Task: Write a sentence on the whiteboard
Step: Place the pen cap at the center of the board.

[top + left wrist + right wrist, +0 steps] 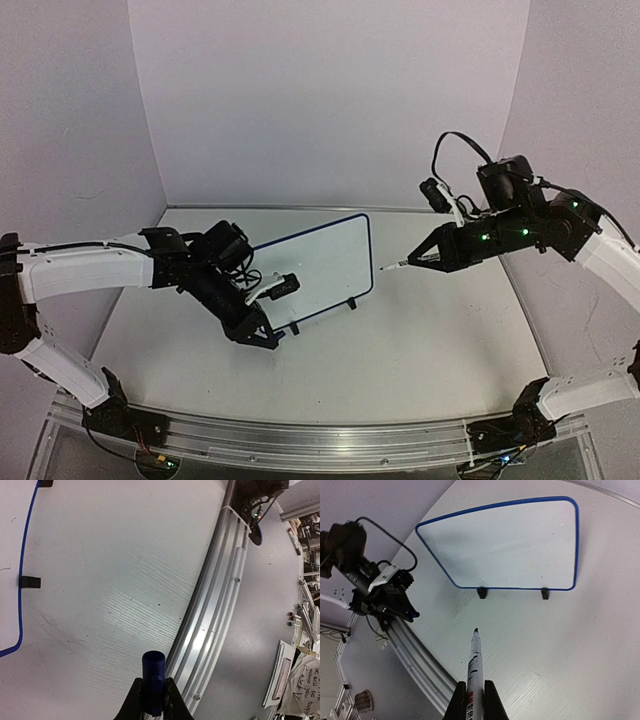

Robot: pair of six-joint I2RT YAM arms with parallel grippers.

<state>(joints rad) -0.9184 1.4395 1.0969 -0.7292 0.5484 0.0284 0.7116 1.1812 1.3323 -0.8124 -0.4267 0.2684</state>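
The whiteboard [320, 262] stands upright on its clip feet near the middle of the tabletop [430, 350], and no writing shows on its face. The right pincer [428, 260], pinching a marker [396, 266], aims the bare tip at the board's right edge, which lies ahead of it and apart. The left pincer [153, 692] pinches a blue tube [153, 670] beside the board's near-left corner — perhaps a cap, hard to tell.

Seemingly lilac walls [300, 100], white table [450, 350].

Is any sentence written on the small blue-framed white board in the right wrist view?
No, the blue-framed white board shows a bare white face without marker words.
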